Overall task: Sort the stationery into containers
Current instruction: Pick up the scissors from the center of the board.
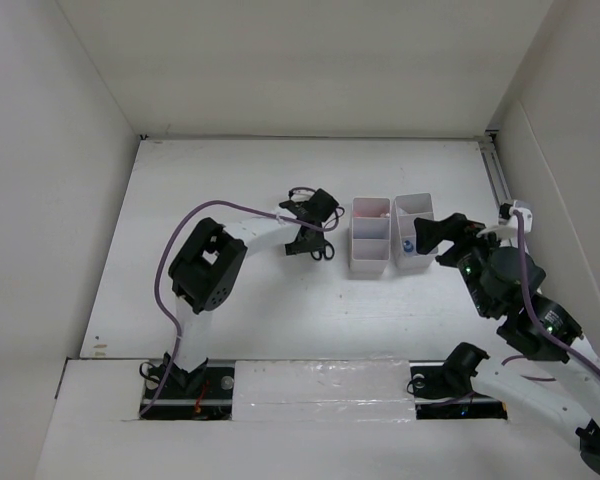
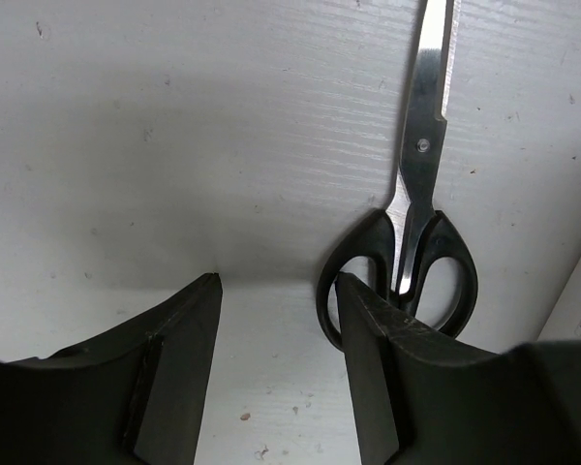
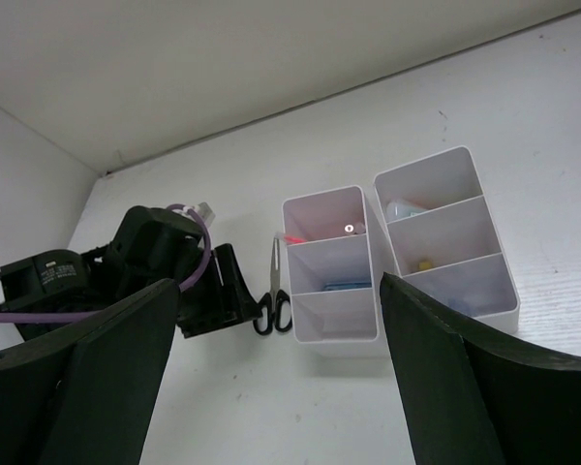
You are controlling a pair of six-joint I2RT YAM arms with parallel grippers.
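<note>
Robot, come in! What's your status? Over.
Left hand open, down beside scissors, no grip yet. Right hand open, empty, by boxes. Nothing blocking.

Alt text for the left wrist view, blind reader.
Closed black-handled scissors lie on the white table, blades pointing away, handles beside the left gripper. Its jaws stand apart, gripping nothing.

Counting one pair of black-handled scissors (image 2: 418, 184) lying midway between the tabletop's near and far edges; counting two white boxes just beside it, the left box (image 3: 334, 322) and the right box (image 3: 470, 291), each showing three compartments, six in all; spotting one pink piece (image 3: 292, 237) and one blue piece (image 3: 347, 286) in the left box, one orange piece (image 3: 423, 263) and one blue-capped piece (image 1: 408, 243) in the right
</note>
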